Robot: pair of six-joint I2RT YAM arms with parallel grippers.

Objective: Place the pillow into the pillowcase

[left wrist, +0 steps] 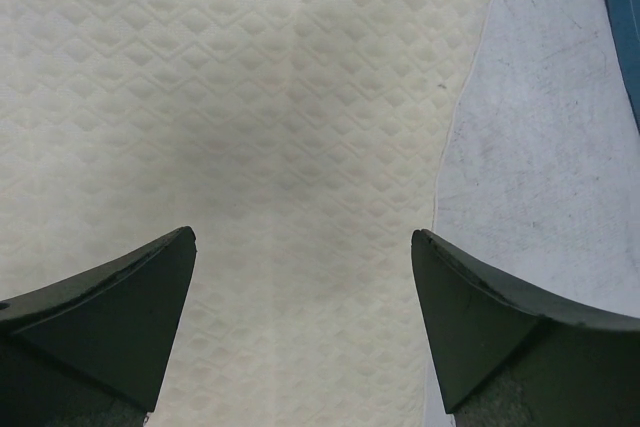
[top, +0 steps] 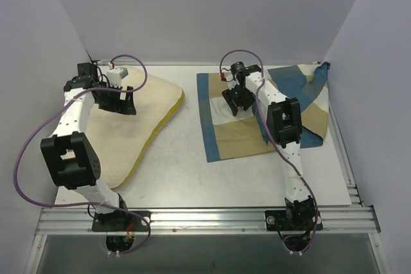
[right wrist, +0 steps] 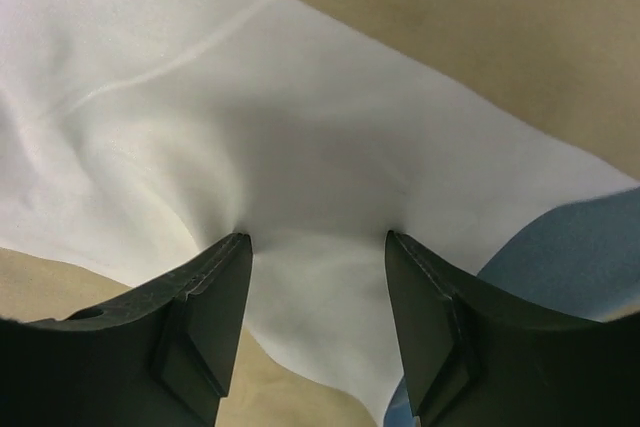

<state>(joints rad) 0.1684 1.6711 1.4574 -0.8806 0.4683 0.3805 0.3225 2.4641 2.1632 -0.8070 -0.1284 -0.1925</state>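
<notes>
White table (top: 192, 178); left pincer (left wrist: 303, 234) apart over pillow (left wrist: 250, 97); right pincer (right wrist: 318, 236) apart, pressing pillowcase (right wrist: 300, 127).

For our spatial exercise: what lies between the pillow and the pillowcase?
Only bare table separates the pillow from the pillowcase, seen in the top view.

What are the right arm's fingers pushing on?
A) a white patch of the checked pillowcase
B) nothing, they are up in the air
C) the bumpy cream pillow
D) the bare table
A: in the right wrist view the right fingers press into a white patch of the pillowcase, and the cloth puckers around their tips. The pillow lies apart on the left.
</notes>
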